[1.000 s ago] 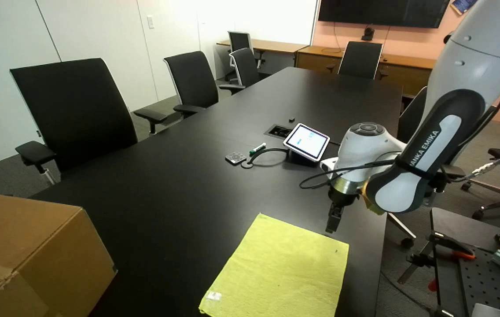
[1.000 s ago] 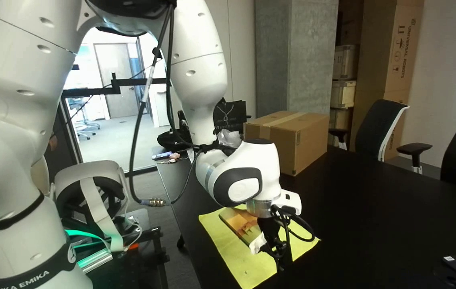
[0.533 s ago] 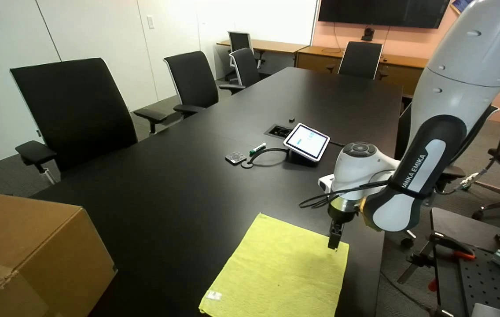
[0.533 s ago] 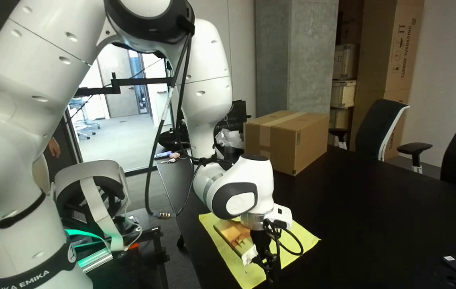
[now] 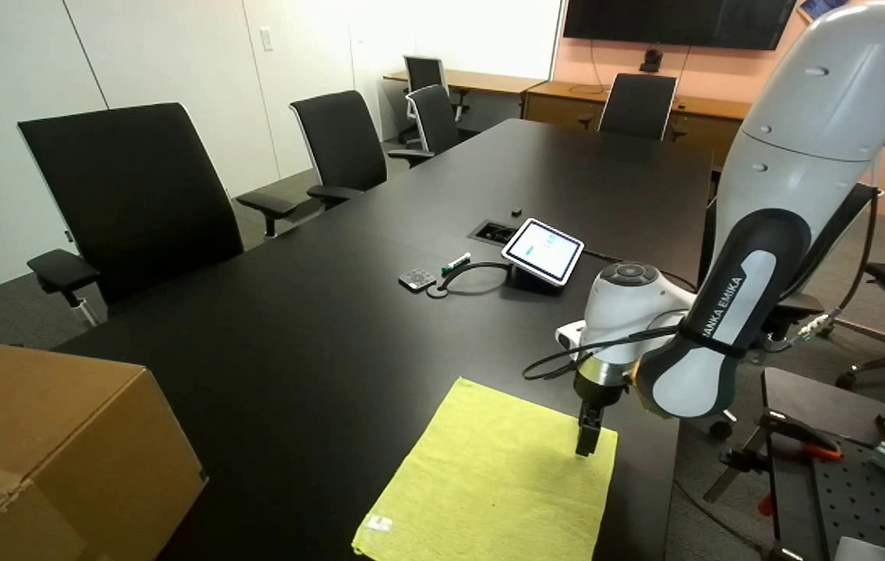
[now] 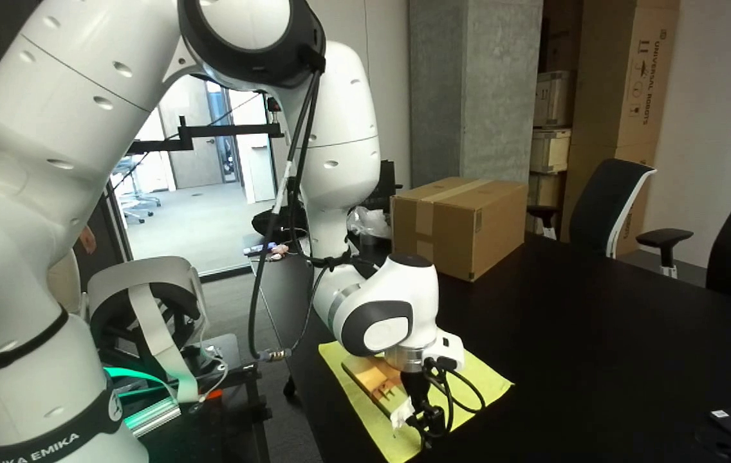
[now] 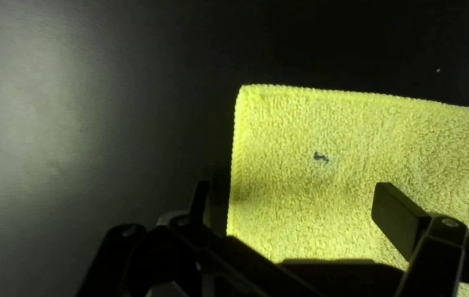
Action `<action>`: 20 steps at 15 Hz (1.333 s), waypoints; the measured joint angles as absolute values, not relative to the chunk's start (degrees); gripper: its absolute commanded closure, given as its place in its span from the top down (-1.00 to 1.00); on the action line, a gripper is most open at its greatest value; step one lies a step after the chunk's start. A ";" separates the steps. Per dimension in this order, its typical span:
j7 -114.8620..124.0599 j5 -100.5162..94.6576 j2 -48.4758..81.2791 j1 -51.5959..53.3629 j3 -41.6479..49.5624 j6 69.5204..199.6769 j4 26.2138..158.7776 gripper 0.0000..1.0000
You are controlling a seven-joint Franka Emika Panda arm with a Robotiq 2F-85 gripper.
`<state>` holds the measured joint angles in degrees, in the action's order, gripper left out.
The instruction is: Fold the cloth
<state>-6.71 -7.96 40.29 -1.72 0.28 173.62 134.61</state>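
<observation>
Broadly, a long black conference table [image 5: 294, 351] stretches through both exterior views, with a cardboard box [image 6: 459, 225] standing on it. Next, a yellow terry cloth [image 5: 497, 483] lies flat on the table, unfolded; its long axis seems to run with the table's length, though an exterior view cuts off the end nearer the box. The coming move turns, I judge, on one edge [image 7: 237, 181] beside a corner [image 7: 249, 92]: in the wrist view that edge passes between the fingers [image 7: 397, 218], which stand well spread, one over the cloth, the other just outside it. So the cloth lies beneath and beside them, its bulk reaching away toward the box; whether either tip touches the pile I cannot tell. Gripping here probably wants the fingers low against the table first, or the thin edge could slip free. Smallest, a dark mark [image 7: 320, 157] shows on the cloth between that corner and the inboard finger.
</observation>
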 measured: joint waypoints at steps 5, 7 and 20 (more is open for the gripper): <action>-7.64 -7.97 42.76 -1.94 0.69 173.61 132.10 1.00; -7.68 -7.97 42.90 -1.96 0.75 173.55 131.86 0.88; -7.92 -8.63 40.96 0.04 5.68 165.00 129.45 -0.89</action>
<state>-7.92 -8.63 40.96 0.04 5.68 165.00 129.45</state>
